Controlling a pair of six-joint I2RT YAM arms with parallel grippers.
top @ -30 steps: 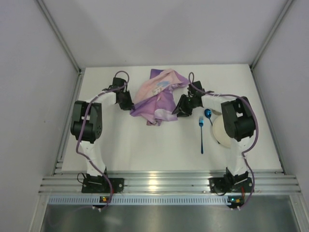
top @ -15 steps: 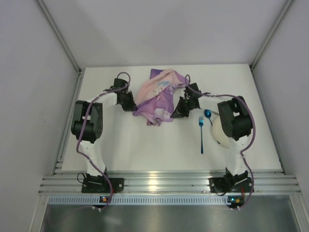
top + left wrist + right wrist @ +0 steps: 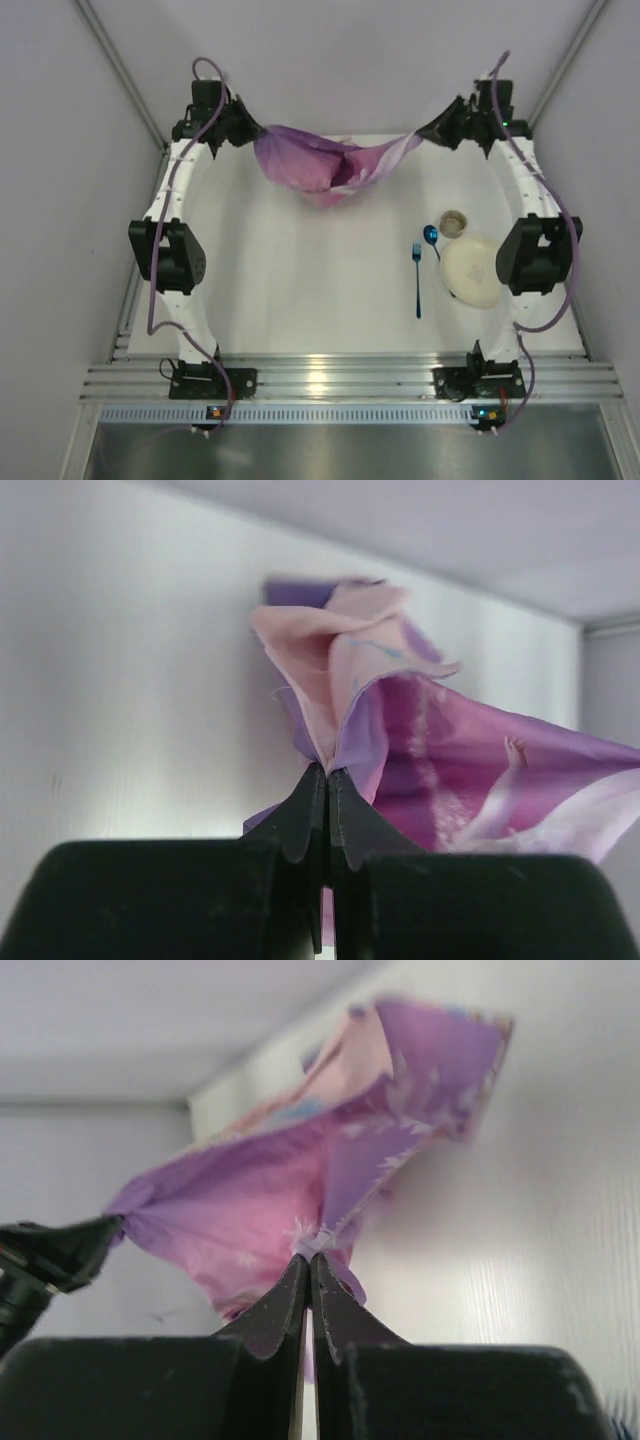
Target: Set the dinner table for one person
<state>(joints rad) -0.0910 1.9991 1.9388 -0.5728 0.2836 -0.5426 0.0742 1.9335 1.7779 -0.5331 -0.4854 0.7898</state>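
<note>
A purple-pink cloth placemat hangs in the air over the far part of the white dinner table, stretched between both arms and sagging in the middle. My left gripper is shut on its left corner; the left wrist view shows the cloth pinched at my gripper. My right gripper is shut on its right corner, also seen in the right wrist view with the cloth spreading away. A cream plate, small bowl, blue spoon and blue fork lie at the right.
Grey walls and metal frame posts close in the table at the back and sides. A metal rail runs along the near edge by the arm bases.
Both arms have risen and spread apart toward the back corners, lifting the placemat off the table and stretching it between them. The small bowl is now uncovered beside the plate.
</note>
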